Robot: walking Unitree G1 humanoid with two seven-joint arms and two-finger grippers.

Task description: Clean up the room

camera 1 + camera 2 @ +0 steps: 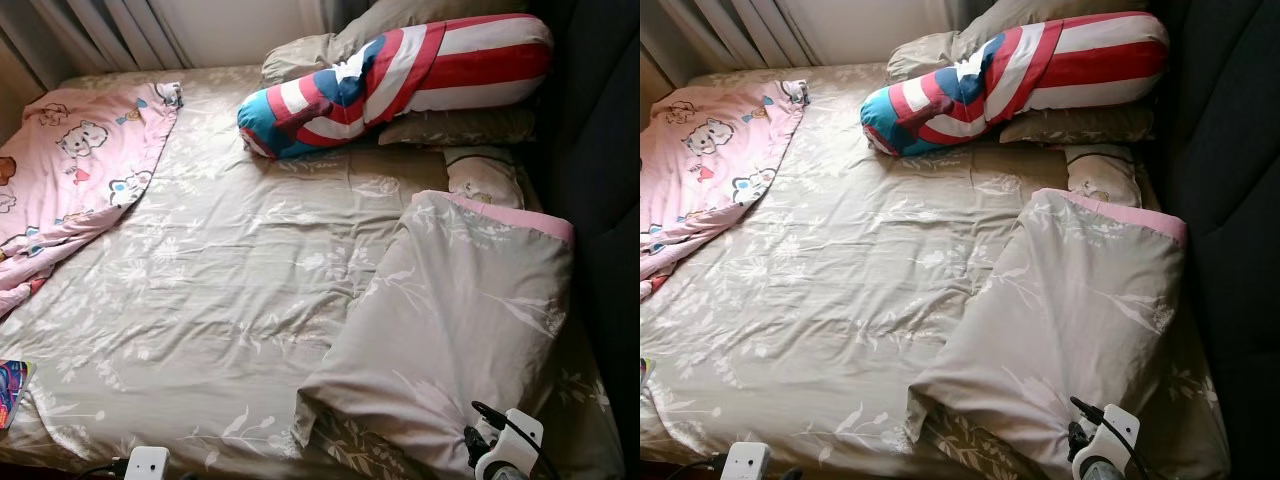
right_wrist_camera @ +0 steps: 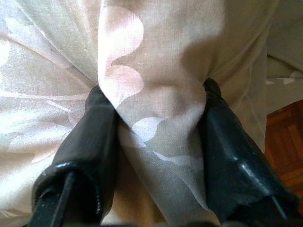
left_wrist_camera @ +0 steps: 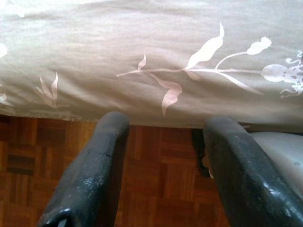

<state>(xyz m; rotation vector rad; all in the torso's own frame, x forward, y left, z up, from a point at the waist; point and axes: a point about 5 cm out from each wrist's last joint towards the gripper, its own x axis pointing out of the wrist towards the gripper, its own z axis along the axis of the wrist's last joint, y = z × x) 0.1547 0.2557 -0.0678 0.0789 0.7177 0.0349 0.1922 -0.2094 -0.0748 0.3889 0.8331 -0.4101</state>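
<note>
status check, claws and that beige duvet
Right claw open around a fold of the beige duvet at the bed's near edge. Left claw open, off the bed, over wood floor.

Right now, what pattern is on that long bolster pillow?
Red and white stripes, with blue and a white star, on the bolster pillow; clearest in the left eye view.

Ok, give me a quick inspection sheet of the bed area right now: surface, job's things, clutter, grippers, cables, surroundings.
Surface: bed sheet, beige floral, wrinkled.
Job's things: beige duvet folded back on the robot's right side, pink lining showing; pink cartoon blanket bunched at the left.
Clutter: striped bolster lying across beige pillows; colourful item at the left edge.
Grippers: right gripper open around duvet fabric; left gripper open, beyond the bed edge.
Cables: black cable on the right wrist.
Surroundings: curtain, parquet floor.
</note>
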